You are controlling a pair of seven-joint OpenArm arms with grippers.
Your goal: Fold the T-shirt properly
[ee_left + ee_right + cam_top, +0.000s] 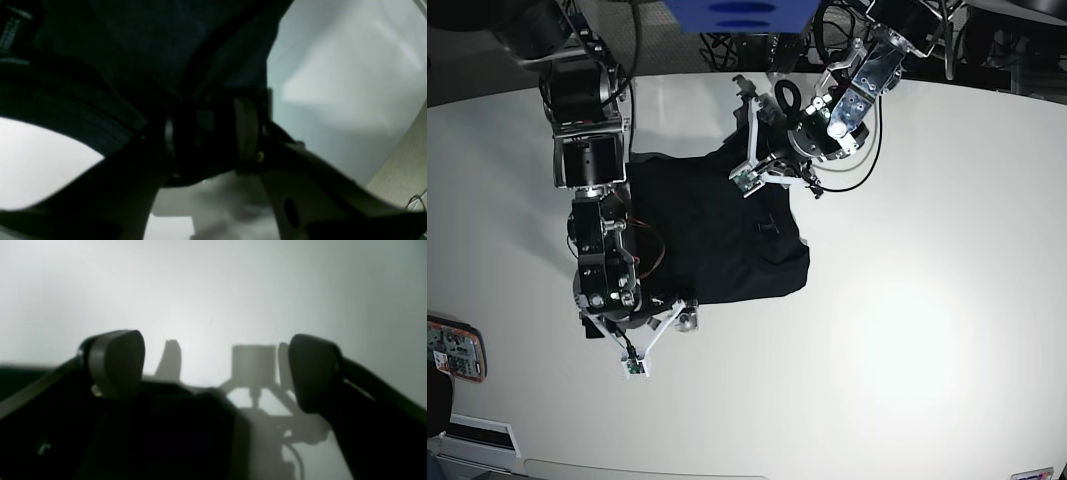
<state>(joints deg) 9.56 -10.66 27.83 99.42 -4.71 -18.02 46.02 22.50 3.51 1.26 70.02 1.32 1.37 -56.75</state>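
T-shirt (712, 240) on desk (927, 300), bunched into rough compact block — partly folded, edges uneven. Left pincer (213, 133) part open over shirt fabric at far edge. Right pincer (213, 373) released, empty, at near-left corner. Left to do: final fold, squaring up.

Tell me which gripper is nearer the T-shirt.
Left. The left gripper is at the T-shirt's far edge, its jaws part open over the black fabric. The right gripper stands open just off the shirt's near corner, holding nothing.
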